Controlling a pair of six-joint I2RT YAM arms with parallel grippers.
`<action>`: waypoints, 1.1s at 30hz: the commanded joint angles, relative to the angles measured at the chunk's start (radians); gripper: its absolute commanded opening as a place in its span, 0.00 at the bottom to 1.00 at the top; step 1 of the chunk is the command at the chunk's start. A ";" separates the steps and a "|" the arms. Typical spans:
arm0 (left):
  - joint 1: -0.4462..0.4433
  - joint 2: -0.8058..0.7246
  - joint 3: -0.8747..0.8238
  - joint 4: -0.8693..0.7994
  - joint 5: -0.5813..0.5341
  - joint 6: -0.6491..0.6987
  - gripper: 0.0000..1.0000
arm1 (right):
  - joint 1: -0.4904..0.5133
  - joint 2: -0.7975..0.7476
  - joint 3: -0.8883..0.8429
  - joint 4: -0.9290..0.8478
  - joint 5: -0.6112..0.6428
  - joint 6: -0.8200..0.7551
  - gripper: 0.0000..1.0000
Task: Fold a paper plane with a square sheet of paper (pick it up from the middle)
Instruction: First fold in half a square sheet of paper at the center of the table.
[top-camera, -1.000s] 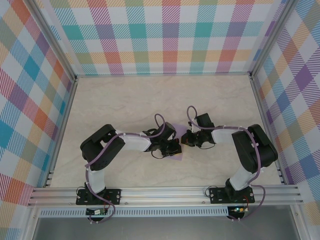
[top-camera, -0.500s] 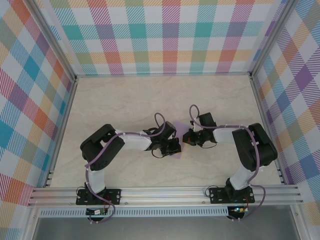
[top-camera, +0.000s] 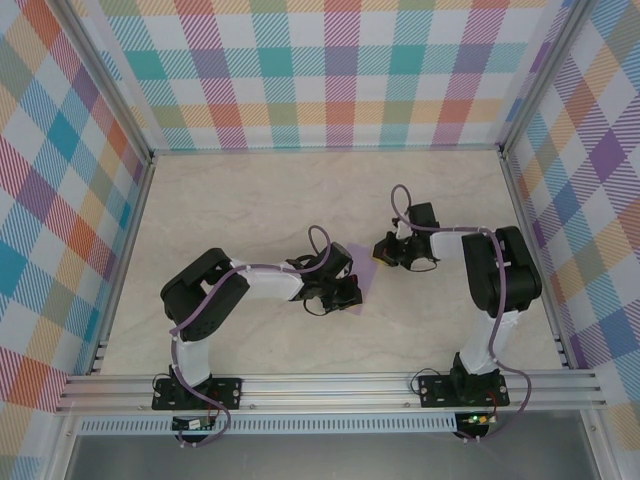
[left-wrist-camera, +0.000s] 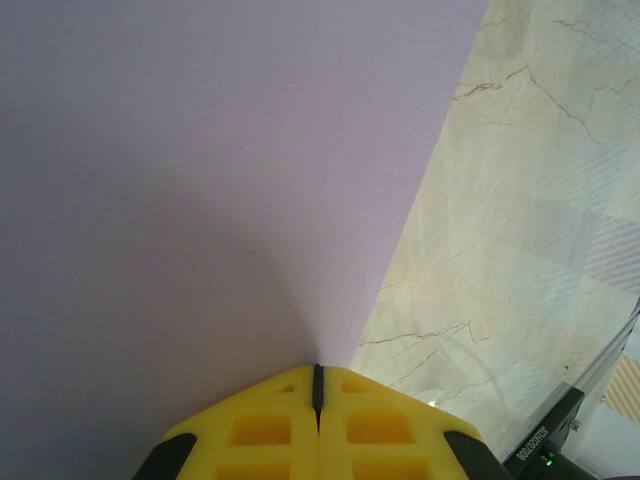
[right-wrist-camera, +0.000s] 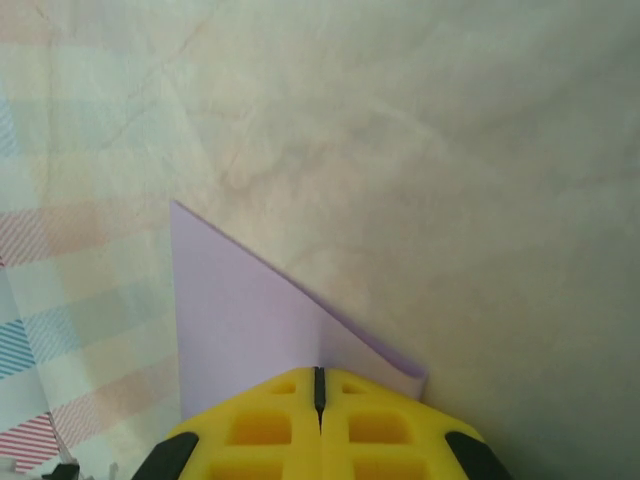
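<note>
The square sheet of paper (top-camera: 361, 275), pale lavender, lies folded under my two grippers near the table's middle. My left gripper (top-camera: 347, 293) is shut and presses on its near part. In the left wrist view the sheet (left-wrist-camera: 200, 180) spreads out from the closed yellow fingertips (left-wrist-camera: 318, 368) and covers the left half of the picture. My right gripper (top-camera: 384, 250) is shut and presses on the far right edge of the sheet. In the right wrist view a pointed piece of paper (right-wrist-camera: 240, 320) with a doubled-over edge lies beyond the closed jaws of the gripper (right-wrist-camera: 319, 372).
The marble-patterned table (top-camera: 250, 210) is walled by checked panels (top-camera: 330, 70) at the back and both sides. An aluminium rail (top-camera: 330, 388) runs along the near edge, with both arm bases on it.
My right gripper has moved back and a little to the right, sliding along the paper's edge. The left gripper has stayed where it was.
</note>
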 joint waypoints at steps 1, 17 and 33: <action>-0.013 0.044 -0.026 -0.181 0.014 -0.009 0.00 | -0.057 0.042 0.047 0.017 0.155 -0.013 0.00; -0.014 0.042 0.074 -0.150 0.022 0.061 0.00 | -0.019 -0.194 -0.097 0.011 -0.126 -0.002 0.00; -0.013 0.035 0.179 -0.046 0.018 0.161 0.00 | 0.019 0.002 0.015 -0.100 -0.135 -0.095 0.00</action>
